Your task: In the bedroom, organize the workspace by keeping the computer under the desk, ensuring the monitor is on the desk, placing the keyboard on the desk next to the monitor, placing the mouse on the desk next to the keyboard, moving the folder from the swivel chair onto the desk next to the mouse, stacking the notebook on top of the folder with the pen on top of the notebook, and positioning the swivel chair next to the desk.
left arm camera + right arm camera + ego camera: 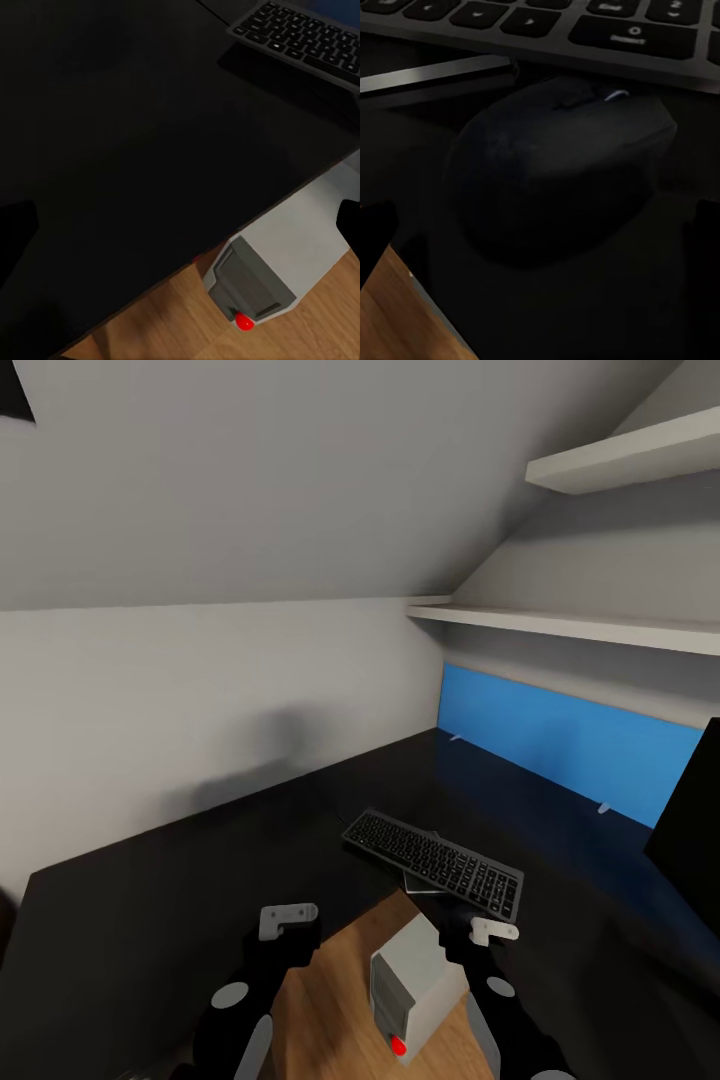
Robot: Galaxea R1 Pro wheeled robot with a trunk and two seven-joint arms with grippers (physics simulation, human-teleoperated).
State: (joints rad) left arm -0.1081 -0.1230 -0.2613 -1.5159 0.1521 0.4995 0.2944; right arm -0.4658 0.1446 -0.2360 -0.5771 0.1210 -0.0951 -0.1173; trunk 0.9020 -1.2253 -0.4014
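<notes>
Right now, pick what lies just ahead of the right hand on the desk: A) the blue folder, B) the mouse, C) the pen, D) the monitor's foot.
B: the right wrist view looks straight onto the rounded black mouse, lying beside the keyboard on the desk.

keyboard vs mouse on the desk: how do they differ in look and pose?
The keyboard is long, flat and slim with rows of small keys; the mouse is a rounded, smooth hump, far smaller. The keyboard has a silvery edge; the mouse is plain black apart from a faint pale mark near its front. The right wrist camera looks closely at the mouse, while the keyboard lies just beyond it. Both are dark and rest on the black desk, side by side.
</notes>
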